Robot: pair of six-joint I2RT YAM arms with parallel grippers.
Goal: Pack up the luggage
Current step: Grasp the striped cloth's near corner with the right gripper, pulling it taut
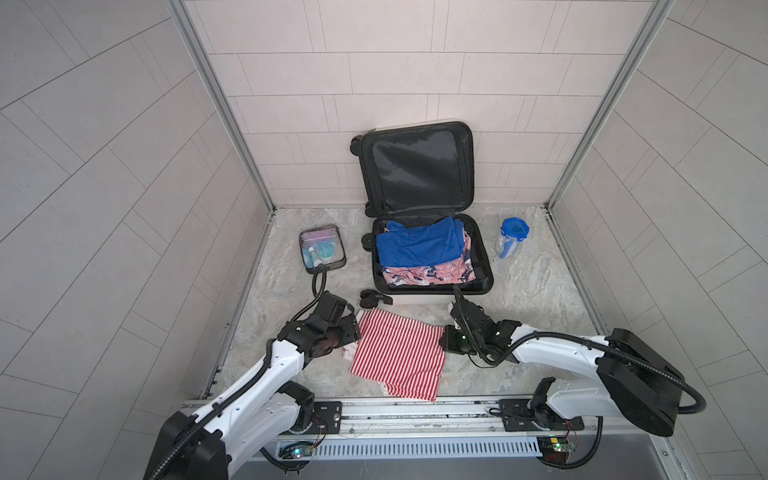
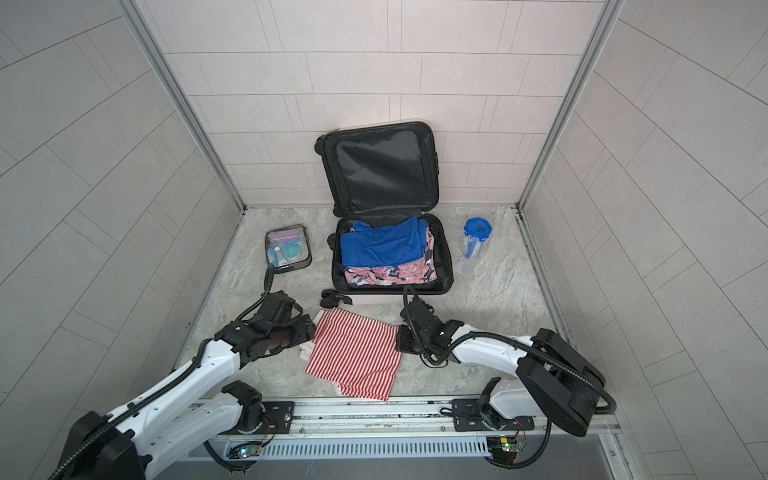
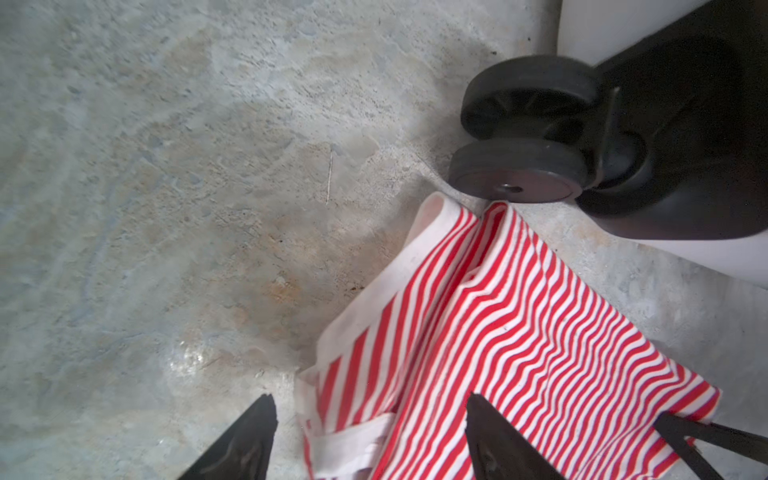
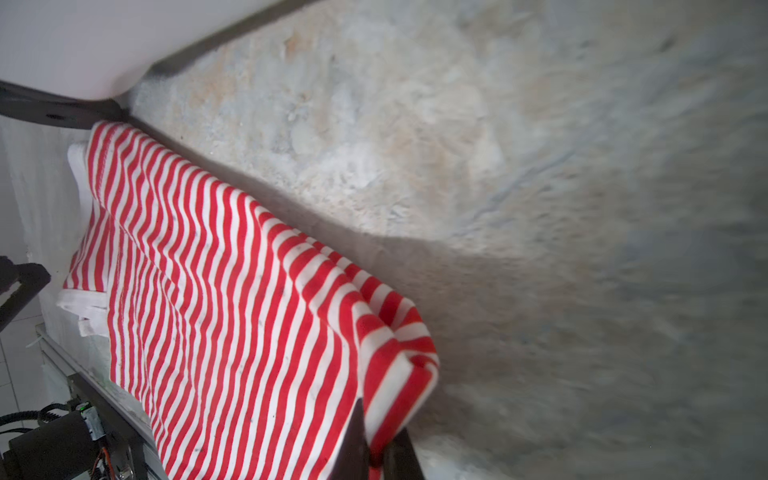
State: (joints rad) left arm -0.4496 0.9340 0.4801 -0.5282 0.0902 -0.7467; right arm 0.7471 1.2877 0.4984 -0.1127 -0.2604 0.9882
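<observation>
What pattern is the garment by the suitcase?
Red-and-white stripes; garment clearest in right wrist view.

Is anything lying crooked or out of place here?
Only the red-striped cloth: it lies skewed in front of the open luggage, one corner against a wheel, its right edge bunched in the shut right pincer. No spill or damage shows.

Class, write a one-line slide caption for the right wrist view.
The right end effector pinches a corner of the red-and-white striped cloth beside the white luggage.
</observation>
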